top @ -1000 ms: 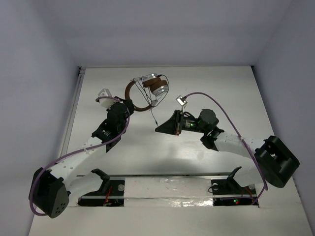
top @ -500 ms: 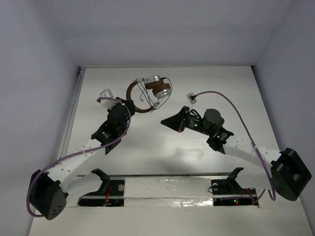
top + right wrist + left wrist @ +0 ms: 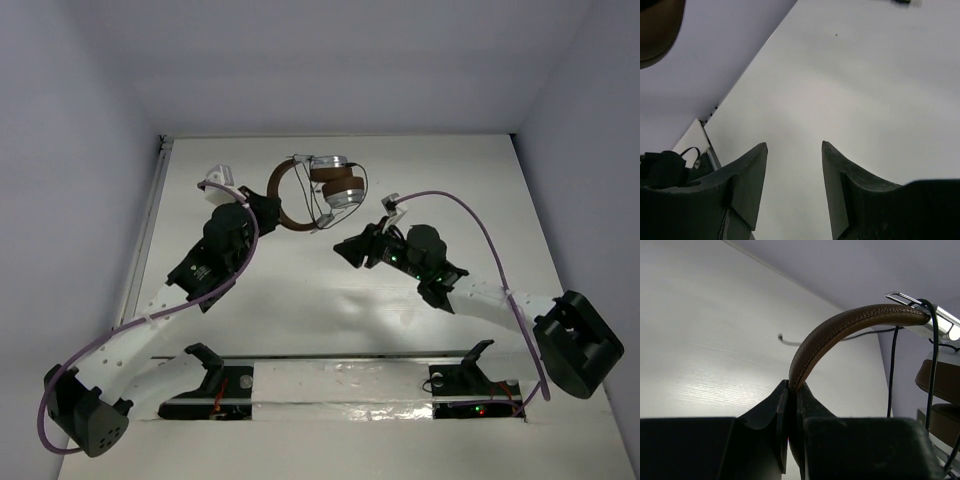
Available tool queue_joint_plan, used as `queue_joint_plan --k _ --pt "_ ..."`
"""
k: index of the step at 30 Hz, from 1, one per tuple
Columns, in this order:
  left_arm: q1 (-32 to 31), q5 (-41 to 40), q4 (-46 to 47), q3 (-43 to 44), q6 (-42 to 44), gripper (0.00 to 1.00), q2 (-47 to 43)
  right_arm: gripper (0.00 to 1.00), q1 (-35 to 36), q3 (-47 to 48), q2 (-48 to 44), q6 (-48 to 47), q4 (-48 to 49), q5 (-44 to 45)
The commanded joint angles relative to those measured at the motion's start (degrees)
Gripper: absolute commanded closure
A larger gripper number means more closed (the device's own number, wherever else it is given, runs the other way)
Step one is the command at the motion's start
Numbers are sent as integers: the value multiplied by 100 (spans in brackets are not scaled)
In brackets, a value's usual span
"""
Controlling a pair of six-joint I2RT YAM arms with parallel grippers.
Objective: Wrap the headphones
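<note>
The headphones (image 3: 335, 184) hang above the far middle of the table, silver cups with brown pads together. My left gripper (image 3: 268, 207) is shut on the brown headband (image 3: 840, 330), which arches up out of its jaws (image 3: 794, 388). The thin black cord (image 3: 892, 370) is looped round the cups and hangs beside them. My right gripper (image 3: 347, 246) sits just below and right of the cups, open, with only bare table between its fingertips (image 3: 794, 145). A brown pad (image 3: 657, 25) shows in the corner of the right wrist view.
White walls close the table (image 3: 470, 200) in at the back and both sides. Purple cables (image 3: 470, 225) run along both arms. A metal strip (image 3: 150, 230) lines the left table edge. The arm mounts (image 3: 340, 385) stand on a rail at the near edge.
My right gripper has gone from shut to open and moved lower. The left arm has carried the headphones a little to the right.
</note>
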Motion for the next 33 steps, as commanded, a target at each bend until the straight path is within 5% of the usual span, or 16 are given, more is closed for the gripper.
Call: queue_joint_plan --k 1,17,21,22,23,25,29,33 --pt "-134 503 1 439 -30 100 -175 46 -24 343 140 -468 578 17" --pt "-187 1197 -413 773 5 100 -228 41 -191 852 649 -767 799 -131" --pt "-293 1250 -413 817 -48 100 -254 59 -191 1045 983 -670 1151 -359" --pt "-293 1233 -457 835 -57 100 -263 70 -191 1107 1036 -635 1212 -447" --pt "-293 1207 -483 887 -57 100 -272 96 -191 1221 1132 -548 1187 -535" --pt "-293 1093 -623 958 -13 100 -298 98 -191 1292 1177 -494 1073 -676" --pt "-293 820 -607 1037 119 100 -456 74 -191 959 1151 -266 1379 -958" --pt "-293 924 -519 1169 137 100 -325 93 -191 817 1230 -257 1371 -1010"
